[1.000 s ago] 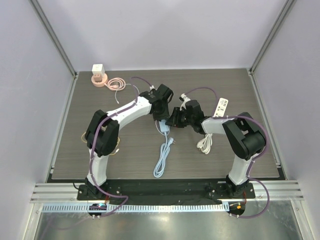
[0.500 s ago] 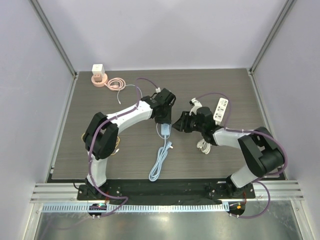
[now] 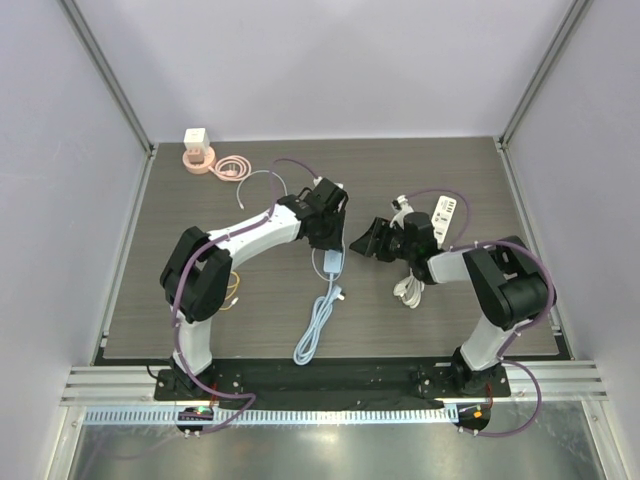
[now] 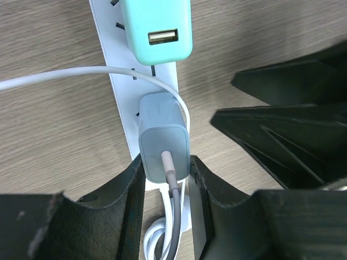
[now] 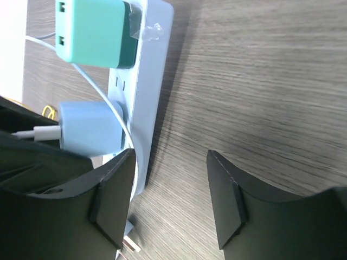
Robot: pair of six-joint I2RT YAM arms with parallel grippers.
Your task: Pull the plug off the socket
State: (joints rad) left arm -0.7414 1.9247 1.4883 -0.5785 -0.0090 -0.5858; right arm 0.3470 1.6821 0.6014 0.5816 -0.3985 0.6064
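A grey-blue plug (image 4: 162, 132) sits in a white power strip (image 4: 122, 89), with a teal charger (image 4: 157, 27) plugged in farther along. My left gripper (image 4: 165, 165) is shut on the grey-blue plug, one finger against each side. A grey cable leaves the plug between the fingers. In the top view the left gripper (image 3: 326, 232) covers the plug above the strip (image 3: 331, 263). My right gripper (image 5: 171, 162) is open and empty over bare table beside the strip (image 5: 146, 81). It sits just right of the strip (image 3: 363, 240) in the top view.
The strip's pale blue cable (image 3: 318, 325) runs toward the near edge. Another white power strip and a coiled white cable (image 3: 408, 290) lie to the right. A pink cable coil (image 3: 232, 168) and a white cube on a pink base (image 3: 196, 150) are at the back left.
The right gripper has drawn back to the right of the strip. The left gripper has shifted slightly toward the near edge over the plug. The strip's cable tail has drifted left.
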